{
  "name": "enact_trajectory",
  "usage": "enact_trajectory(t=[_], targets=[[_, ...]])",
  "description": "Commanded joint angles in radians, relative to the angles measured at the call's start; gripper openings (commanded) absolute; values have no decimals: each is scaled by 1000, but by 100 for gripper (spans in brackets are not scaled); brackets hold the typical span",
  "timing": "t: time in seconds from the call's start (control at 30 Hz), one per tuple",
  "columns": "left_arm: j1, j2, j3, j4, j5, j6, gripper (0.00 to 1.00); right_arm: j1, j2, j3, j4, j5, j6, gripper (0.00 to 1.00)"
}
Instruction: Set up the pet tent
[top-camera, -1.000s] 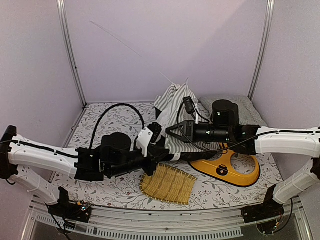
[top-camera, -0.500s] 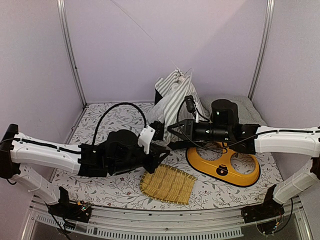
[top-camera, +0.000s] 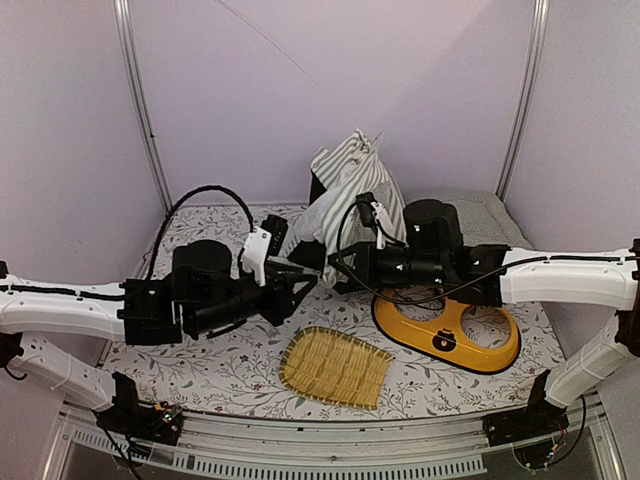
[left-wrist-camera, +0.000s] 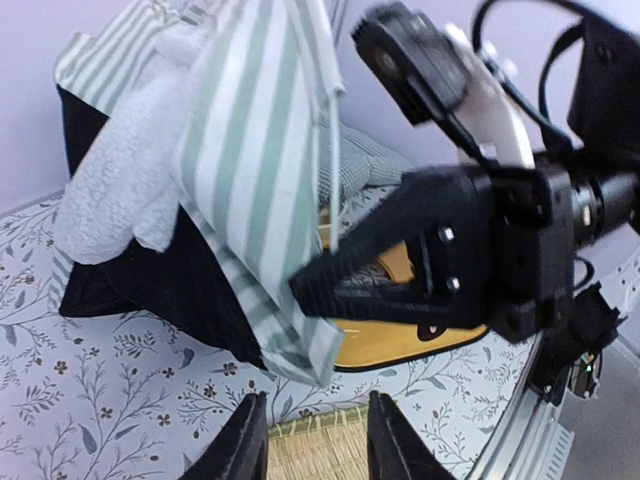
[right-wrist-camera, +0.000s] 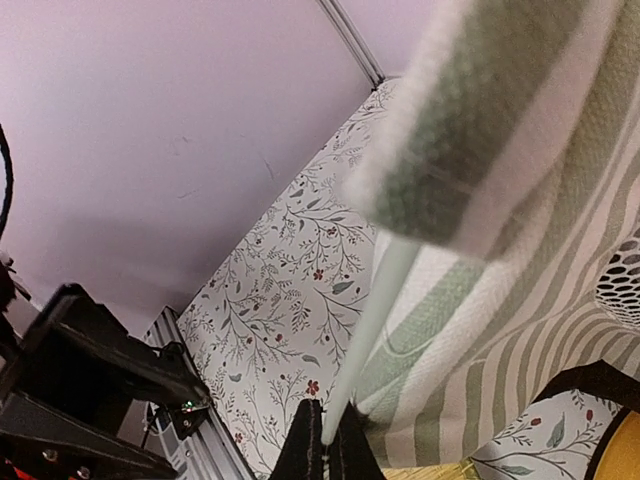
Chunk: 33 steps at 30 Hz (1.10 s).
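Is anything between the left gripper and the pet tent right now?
Nothing visible: the left gripper directly faces the striped pet tent. The right gripper, shut on its pole, sits just right of that path.

Lilac walls (top-camera: 420, 100), floral-print tabletop (top-camera: 222, 372)

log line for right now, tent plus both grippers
pet tent: bunched upright, not spread | right gripper: shut on its pole | left gripper: open, empty
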Motion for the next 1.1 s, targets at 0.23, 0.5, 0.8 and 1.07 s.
enact_trajectory(t=[0.23, 0.5, 0.8, 1.07], targets=[[240, -113, 175, -161, 117, -34, 49, 190, 198, 98, -202, 332, -222, 0], [283, -21, 298, -225, 203, -10, 63, 238, 287, 128, -246, 367, -234, 8], [304, 23, 335, -262, 175, -20, 66, 242, 226, 90, -247, 367, -222, 51], [351, 33, 350, -291, 160, -15, 66, 238, 84, 44, -257, 349, -178, 77]])
